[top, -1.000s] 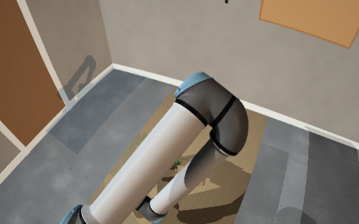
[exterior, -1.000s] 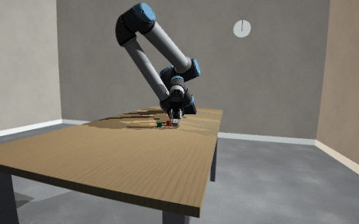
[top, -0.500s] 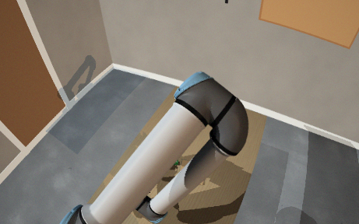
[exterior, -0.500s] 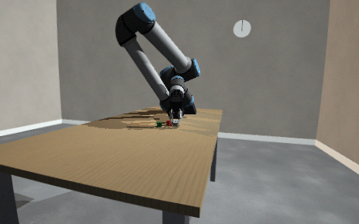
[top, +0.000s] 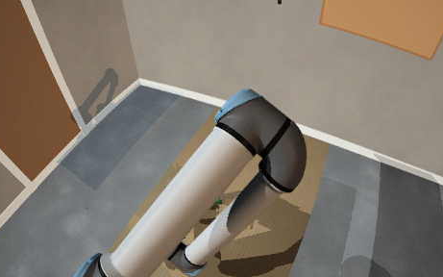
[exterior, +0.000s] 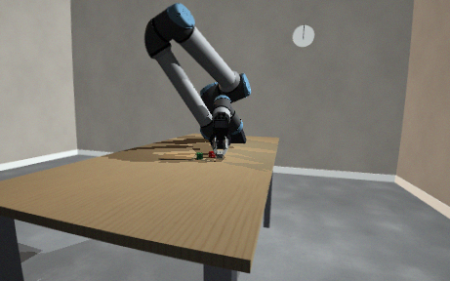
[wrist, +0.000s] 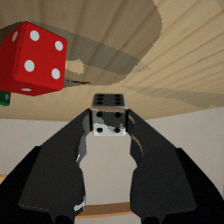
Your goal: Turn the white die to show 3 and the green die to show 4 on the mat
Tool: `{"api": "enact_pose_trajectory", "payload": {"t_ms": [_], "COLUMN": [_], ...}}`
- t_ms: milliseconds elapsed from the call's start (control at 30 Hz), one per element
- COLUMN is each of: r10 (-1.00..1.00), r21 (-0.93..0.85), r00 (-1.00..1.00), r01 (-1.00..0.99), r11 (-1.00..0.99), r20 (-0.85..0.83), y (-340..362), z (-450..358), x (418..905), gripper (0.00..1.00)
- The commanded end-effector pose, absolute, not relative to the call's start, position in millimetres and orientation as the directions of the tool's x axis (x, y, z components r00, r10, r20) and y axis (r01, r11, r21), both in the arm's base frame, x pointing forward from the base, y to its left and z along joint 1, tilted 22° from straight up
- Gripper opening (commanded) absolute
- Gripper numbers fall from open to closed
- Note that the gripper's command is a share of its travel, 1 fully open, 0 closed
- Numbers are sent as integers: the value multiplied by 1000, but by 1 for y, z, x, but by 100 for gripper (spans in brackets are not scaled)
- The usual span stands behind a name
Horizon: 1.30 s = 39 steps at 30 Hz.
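Note:
In the wrist view my gripper [wrist: 108, 110] is shut on the white die [wrist: 108, 116], which sits between the two black fingertips. The face toward the camera shows four pips. The red die [wrist: 36, 59] lies on the wooden table up and to the left of the fingers, apart from them. A sliver of the green die [wrist: 4, 98] shows at the left edge. In the exterior view the gripper [exterior: 220, 150] is low over the table, just right of the red die [exterior: 212, 154] and the green die [exterior: 199, 155]. I cannot make out the mat.
The arm [top: 215, 192] fills the top view and hides most of the table; only a speck of the green die [top: 218, 202] shows there. The table's right edge [exterior: 270, 166] is close to the dice. Arm shadows fall across the wood.

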State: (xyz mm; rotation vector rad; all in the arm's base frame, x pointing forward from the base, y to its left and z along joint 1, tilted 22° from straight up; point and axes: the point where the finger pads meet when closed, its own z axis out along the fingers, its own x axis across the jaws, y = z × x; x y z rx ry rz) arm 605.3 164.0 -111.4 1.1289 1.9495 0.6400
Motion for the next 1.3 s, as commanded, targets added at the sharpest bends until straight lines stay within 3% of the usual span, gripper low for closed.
{"api": "enact_pose_trajectory", "payload": {"t_ms": [0,1267], "r10": [877,877], "r21": [733,733], "r00": [-303,-303], "r01": [483,483], "r11": [479,479], "r20": [-374,-374], "y": [164,160], "z": [-112,-122], "x": [607,607], "gripper": [6,6]}}
